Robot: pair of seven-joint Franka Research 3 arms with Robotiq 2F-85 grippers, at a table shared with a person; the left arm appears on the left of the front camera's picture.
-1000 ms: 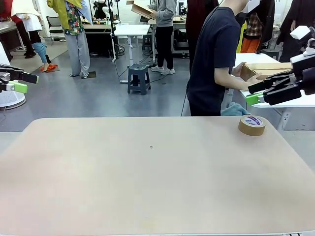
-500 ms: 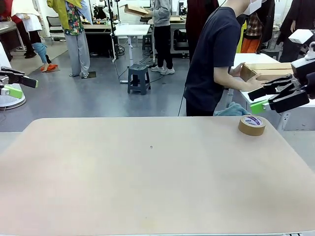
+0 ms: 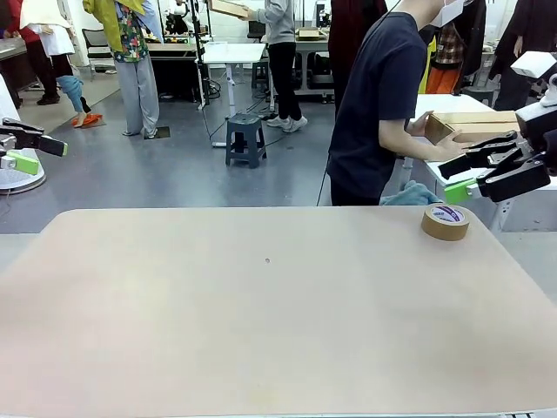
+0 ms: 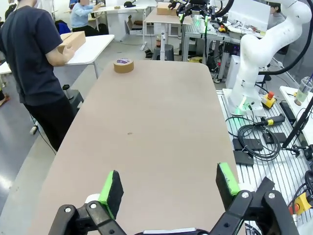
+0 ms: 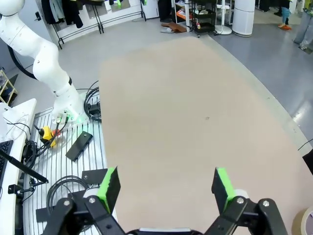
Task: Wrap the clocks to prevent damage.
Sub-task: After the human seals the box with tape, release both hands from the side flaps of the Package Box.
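Hidden or cut off: the left hand shows partly at the table's left edge in the front view; the right arm behind the right hand runs out of frame.
Hard to make out: print on top of the tape roll is too small to read.
Tape roll: brown, lying flat near the table's far right corner, its hole facing up.
Table: tan top with rounded corners.
Left hand: held off the table's left edge, green pads wide apart, gripping nothing.
Right hand: held above the table's far right corner, past the tape roll, fingers spread, gripping nothing.
Person: stands beyond the far edge, turned away, hands on a cardboard box on another table.
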